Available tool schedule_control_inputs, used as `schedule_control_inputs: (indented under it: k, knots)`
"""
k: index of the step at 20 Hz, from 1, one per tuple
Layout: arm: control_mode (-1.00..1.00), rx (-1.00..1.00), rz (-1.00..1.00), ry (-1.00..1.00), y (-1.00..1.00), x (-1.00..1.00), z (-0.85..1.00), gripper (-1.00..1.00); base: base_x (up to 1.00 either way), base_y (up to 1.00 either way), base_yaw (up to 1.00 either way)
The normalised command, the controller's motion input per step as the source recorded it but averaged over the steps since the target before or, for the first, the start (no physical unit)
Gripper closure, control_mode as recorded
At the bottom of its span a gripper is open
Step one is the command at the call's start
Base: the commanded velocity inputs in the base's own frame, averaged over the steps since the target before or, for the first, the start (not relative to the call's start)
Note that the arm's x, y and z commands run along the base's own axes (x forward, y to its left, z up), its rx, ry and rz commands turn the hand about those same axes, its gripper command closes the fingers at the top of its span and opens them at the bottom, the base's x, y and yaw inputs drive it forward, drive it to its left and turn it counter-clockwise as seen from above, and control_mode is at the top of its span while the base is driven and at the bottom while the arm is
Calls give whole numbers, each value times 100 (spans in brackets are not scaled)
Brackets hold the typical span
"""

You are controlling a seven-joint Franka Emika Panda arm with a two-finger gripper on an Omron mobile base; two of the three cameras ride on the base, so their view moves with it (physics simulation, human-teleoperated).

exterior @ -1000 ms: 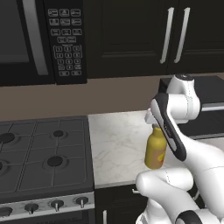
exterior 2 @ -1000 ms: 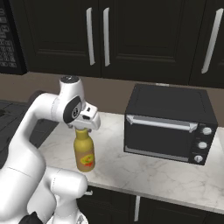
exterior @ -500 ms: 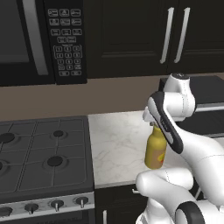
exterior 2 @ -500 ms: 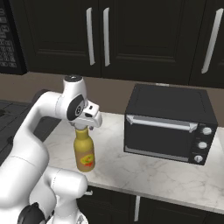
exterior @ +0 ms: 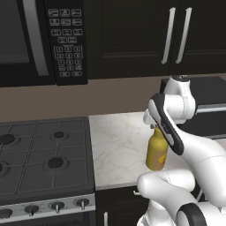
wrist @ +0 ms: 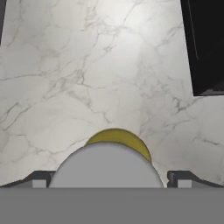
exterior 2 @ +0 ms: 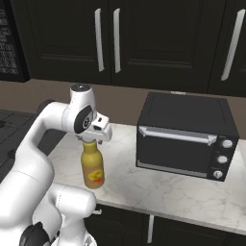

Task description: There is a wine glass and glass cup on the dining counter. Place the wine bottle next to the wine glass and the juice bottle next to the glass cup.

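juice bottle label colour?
Red-orange, on the yellow juice bottle; clearest in the right base view.

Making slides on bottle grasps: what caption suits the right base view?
Gripper poised at the juice bottle cap on the marble counter, beside a black toaster oven.

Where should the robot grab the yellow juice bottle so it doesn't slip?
At the narrow neck under the grey cap, coming straight down from above. The juice bottle stands upright on the marble counter, and the gripper already sits over its cap, one finger on each side.
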Motion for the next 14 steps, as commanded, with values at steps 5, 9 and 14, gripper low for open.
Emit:
schedule_control_inputs:
  k: [5,9,14]
  knots:
    - [-100,0,0,0,2,0,-7,-100,0,0,0]
    - [-100,0,0,0,1,0,-13,-100,0,0,0]
    - [-100,0,0,0,5,-3,-21,100,0,0,0]
